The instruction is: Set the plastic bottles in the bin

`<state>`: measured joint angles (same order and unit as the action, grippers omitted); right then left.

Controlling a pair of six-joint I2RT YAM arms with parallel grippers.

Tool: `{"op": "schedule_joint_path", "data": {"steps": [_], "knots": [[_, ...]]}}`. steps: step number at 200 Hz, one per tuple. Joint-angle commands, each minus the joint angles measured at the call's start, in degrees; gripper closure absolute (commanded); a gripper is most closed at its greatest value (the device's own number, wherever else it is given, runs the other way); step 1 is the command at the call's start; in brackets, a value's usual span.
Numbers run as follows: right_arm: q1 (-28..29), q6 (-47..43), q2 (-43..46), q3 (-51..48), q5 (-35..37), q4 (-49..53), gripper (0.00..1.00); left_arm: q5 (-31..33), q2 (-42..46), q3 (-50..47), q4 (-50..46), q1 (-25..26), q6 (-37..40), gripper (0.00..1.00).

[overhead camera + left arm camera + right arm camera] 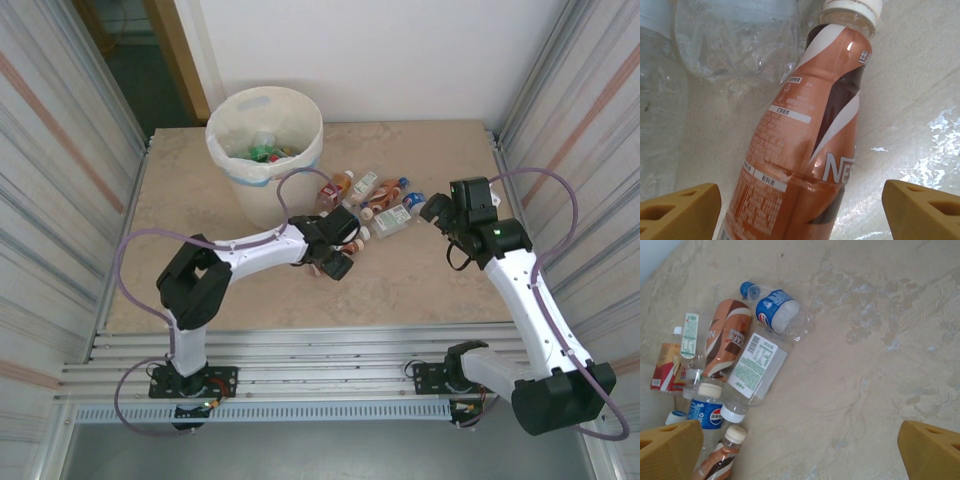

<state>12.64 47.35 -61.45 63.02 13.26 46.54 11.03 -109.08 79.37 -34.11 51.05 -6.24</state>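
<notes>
I am hovering my left claw [338, 258] [800, 189] over the near edge of a loose heap of plastic bottles [375, 200] lying on the beige stone-patterned tabletop [200, 210]. The heap is just beside the big round cream-white bin [300, 108], which is bag-lined, banded with blue tape and already holding several green and clear bottles [265, 152].

My left claw is still mostly open but closing. Its yellow fingers [685, 205] are flanking a brown bottle with a copper-orange label and a white cap [805, 150], with bare table showing between the bottle and the right finger. A crumpled clear bottle [735, 40] is lying just beyond it.

I am keeping my right claw [438, 210] [800, 426] spread wide and gripping nothing, off the far right end of the heap. Below it are lying a clear bottle with a white-and-green label [755, 367], a brown-and-orange coffee bottle [727, 337] touching it, a blue-labelled, blue-capped clear bottle [777, 310] and a red-labelled bottle [667, 367].
</notes>
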Motion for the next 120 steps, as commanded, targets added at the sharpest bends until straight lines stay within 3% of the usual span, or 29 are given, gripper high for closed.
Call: {"op": "schedule_joint_path", "data": {"steps": [1, 93, 120], "knots": [[-0.51, 0.22, 0.63, -0.97, -0.34, 0.02, 0.02, -0.27, -1.07, 1.73, -1.31, -0.37, 0.19, 0.17], [-0.93, 0.3, -0.06, -1.33, -1.04, -0.75, 0.02, -0.78, -4.26, 1.0, -1.84, -0.66, 0.47, 0.24], [-1.09, 0.15, -0.86, -0.67, -1.43, -0.85, 0.02, -1.04, -4.57, 0.22, -2.02, -0.62, 0.56, 0.32]]}}
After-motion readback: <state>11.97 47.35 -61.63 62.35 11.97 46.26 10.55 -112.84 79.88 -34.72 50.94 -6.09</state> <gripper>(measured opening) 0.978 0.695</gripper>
